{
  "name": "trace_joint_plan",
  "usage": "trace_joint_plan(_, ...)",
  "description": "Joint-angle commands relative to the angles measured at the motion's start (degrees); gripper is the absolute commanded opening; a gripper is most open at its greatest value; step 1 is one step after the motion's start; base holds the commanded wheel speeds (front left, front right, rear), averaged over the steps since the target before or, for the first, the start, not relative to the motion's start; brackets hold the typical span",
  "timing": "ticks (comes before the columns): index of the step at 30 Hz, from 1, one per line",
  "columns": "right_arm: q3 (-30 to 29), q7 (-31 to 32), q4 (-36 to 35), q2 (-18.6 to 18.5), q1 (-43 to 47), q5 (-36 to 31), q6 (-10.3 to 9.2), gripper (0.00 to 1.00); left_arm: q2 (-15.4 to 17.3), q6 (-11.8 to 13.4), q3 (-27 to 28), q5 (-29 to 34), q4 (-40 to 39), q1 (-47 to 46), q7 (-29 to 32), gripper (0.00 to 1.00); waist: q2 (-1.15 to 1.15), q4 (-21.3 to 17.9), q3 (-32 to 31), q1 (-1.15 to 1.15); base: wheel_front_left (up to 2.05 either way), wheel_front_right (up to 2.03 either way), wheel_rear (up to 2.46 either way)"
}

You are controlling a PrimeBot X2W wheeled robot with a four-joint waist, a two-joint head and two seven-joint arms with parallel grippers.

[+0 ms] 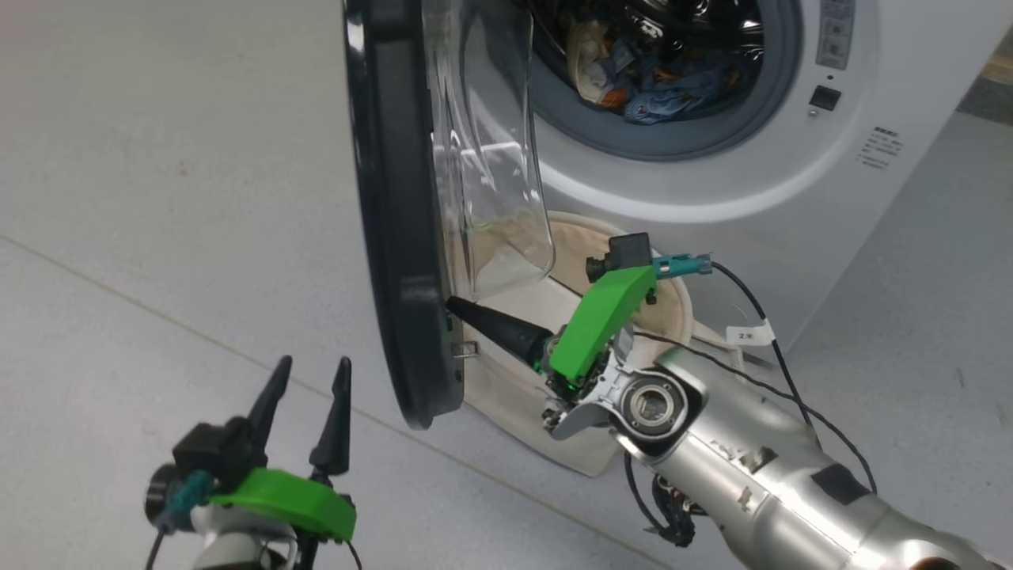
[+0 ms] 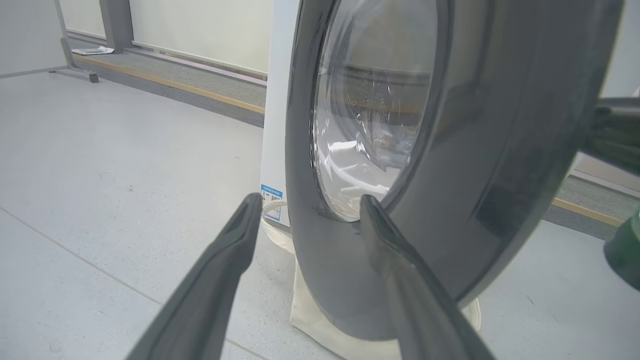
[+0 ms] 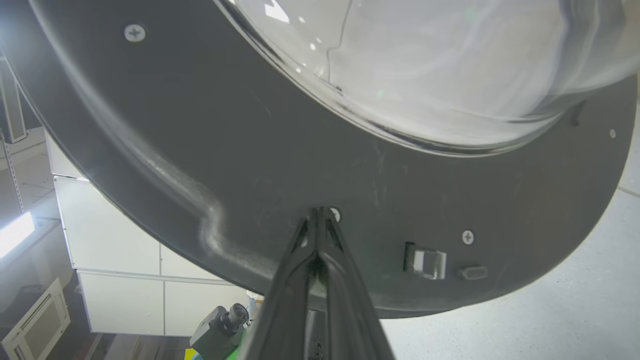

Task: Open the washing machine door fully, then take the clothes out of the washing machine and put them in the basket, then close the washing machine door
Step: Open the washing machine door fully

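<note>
The washing machine door (image 1: 396, 237) stands part open — the closed right gripper (image 1: 453, 304), pressing its slick inner rim, could skid off. At 7 o'clock the left gripper (image 1: 313, 364) hangs open, empty.

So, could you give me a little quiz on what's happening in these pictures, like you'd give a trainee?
1. True or false: the right claw is shut, its tips against the washing machine door on its inner side.
2. The clothes are: A hanging on the door; B inside the washing machine; C in the right claw.
3. Fill in: the left claw is ____ (open or shut).
Key: 1 true; 2 B; 3 open.
</note>
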Motion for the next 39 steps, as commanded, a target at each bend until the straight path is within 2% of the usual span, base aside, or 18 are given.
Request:
trace_joint_plan(1,1.48,-2.04,-2.10,1.34,-2.39,1.32,0.05,0.00,1.28,0.29,2.74,-0.58,-2.27,-3.34,-0.70,1.00,0.00,0.45,0.50,0.00,0.00,0.00,0.00)
trace_joint_plan(8,7.05,-7.88,-1.19,1.34,-4.94,3.38,0.05,0.00,2.06,0.55,3.86,-0.39,-2.16,-4.48,-0.70,1.00,0.00,0.21,0.64,0.00,0.00,0.00,0.00)
trace_joint_plan(9,7.52,-9.03,-0.83,1.34,-5.14,3.32,0.05,0.32,2.21,0.54,3.96,-0.35,-2.09,-4.44,-0.70,1.00,0.00,-0.01,0.52,0.00,0.00,0.00,0.00)
trace_joint_plan(10,8.18,-9.90,-0.58,1.34,-5.40,3.03,0.05,0.70,2.36,0.53,4.10,-0.35,-2.04,-4.40,-0.70,1.00,0.00,-0.30,0.46,0.00,0.00,0.00,0.00)
trace_joint_plan(11,8.72,-10.43,-0.40,1.34,-5.45,2.95,0.05,0.97,2.54,0.51,4.15,-0.30,-1.93,-4.35,-0.70,1.00,0.00,-0.56,0.26,0.00,0.00,0.00,0.00)
trace_joint_plan(12,9.14,-10.72,-0.24,1.34,-5.38,2.98,0.05,1.00,2.74,0.50,4.24,-0.28,-1.83,-4.29,-0.70,1.00,0.00,-0.85,0.04,0.00,0.00,0.00,0.00)
trace_joint_plan(19,9.64,-17.36,1.27,0.60,-4.41,-2.37,0.05,1.00,4.99,0.59,5.99,-0.56,-1.73,-3.13,-0.70,1.00,0.00,-4.01,-2.16,0.00,0.00,0.00,0.00)
trace_joint_plan(24,10.35,-25.57,-0.98,-3.24,-2.18,-10.01,0.05,1.00,7.19,0.54,6.91,-0.88,-1.36,-1.66,-0.61,1.00,0.00,-6.96,-4.11,0.00,0.00,0.00,0.00)
trace_joint_plan(26,10.22,-26.45,-1.79,-3.97,-1.55,-11.19,0.05,1.00,7.68,0.53,7.27,-1.10,-1.46,-1.37,-0.52,1.00,0.00,-7.64,-4.37,0.00,0.00,0.00,0.00)
trace_joint_plan(29,8.67,-27.97,-3.35,-7.01,0.28,-15.95,0.05,1.00,9.14,0.52,8.33,-1.82,-2.10,-0.64,0.06,1.00,0.00,-9.34,-4.99,0.00,0.00,0.00,0.00)
trace_joint_plan(31,4.87,-28.19,-3.96,-8.76,1.65,-20.54,0.05,1.00,10.22,0.49,8.93,-2.21,-2.80,-0.20,0.57,1.00,0.00,-10.43,-5.23,0.00,0.00,0.00,0.00)
trace_joint_plan(35,-7.49,-28.24,-6.34,-10.35,7.69,-34.03,0.05,1.00,11.86,0.39,9.98,-3.30,-4.71,0.43,1.35,1.00,0.00,-12.18,-5.60,0.00,0.00,0.00,0.00)
trace_joint_plan(39,-20.46,-28.25,-10.44,-9.06,16.07,-49.33,0.05,1.00,13.05,0.50,11.02,-4.17,-6.14,1.27,1.91,1.00,0.00,-13.96,-5.82,0.00,0.00,0.00,0.00)
